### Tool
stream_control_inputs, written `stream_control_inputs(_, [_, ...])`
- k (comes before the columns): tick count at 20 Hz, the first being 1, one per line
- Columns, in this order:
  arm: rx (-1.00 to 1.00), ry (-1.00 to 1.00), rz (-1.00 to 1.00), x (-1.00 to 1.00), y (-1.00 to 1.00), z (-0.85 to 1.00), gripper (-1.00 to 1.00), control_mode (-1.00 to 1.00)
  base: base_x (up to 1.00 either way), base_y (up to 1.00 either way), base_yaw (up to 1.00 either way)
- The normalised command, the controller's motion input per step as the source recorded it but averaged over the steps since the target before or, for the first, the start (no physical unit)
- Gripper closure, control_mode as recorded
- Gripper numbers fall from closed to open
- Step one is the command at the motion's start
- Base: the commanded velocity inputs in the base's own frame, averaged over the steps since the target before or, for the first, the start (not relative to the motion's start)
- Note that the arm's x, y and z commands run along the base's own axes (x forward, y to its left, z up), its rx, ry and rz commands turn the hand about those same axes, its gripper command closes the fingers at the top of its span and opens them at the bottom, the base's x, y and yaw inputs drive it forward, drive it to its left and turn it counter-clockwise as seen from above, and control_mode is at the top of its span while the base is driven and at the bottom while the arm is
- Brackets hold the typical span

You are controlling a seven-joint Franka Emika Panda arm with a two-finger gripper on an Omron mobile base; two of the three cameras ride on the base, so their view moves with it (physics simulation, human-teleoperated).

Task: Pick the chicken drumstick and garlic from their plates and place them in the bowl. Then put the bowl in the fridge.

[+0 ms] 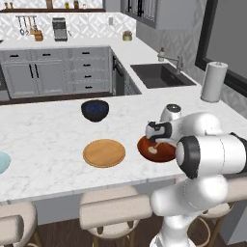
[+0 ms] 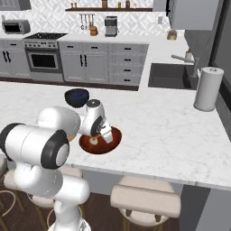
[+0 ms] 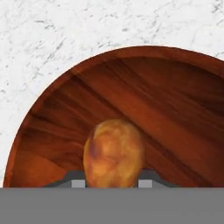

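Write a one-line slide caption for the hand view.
Gripper holds the chicken drumstick over the glossy wooden bowl on the marble counter.

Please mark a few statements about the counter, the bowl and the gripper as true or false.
1. The gripper is over the wooden bowl. True.
2. The chicken drumstick sits between the fingertips. True.
3. The tan plate carries the drumstick. False: it is bare.
4. The dark blue bowl is stacked inside the wooden bowl. False: it stands apart on the counter.
5. The garlic lies in the wooden bowl. True.
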Motion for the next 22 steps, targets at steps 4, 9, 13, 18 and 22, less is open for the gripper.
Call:
stream_control_inputs(4, [0.01, 0.00, 0.00, -0.03, -0.08, 0.22, -1.00, -1.00, 0.00, 0.00, 0.00])
stream_control_inputs(9, [0.06, 0.00, 0.00, -0.57, -0.45, 0.89, -1.00, -1.00, 0.00, 0.00, 0.00])
stream_control_inputs(13, [0.15, 0.07, -0.01, -1.00, -0.91, 0.70, -1.00, -1.00, 0.00, 0.00, 0.00])
stream_control_inputs(18, [0.07, 0.10, 0.05, -0.55, -0.22, -0.26, -1.00, -1.00, 0.00, 0.00, 0.00])
stream_control_inputs(22, [0.04, 0.00, 0.02, 0.31, 0.24, -0.56, -1.00, -1.00, 0.00, 0.00, 0.00])
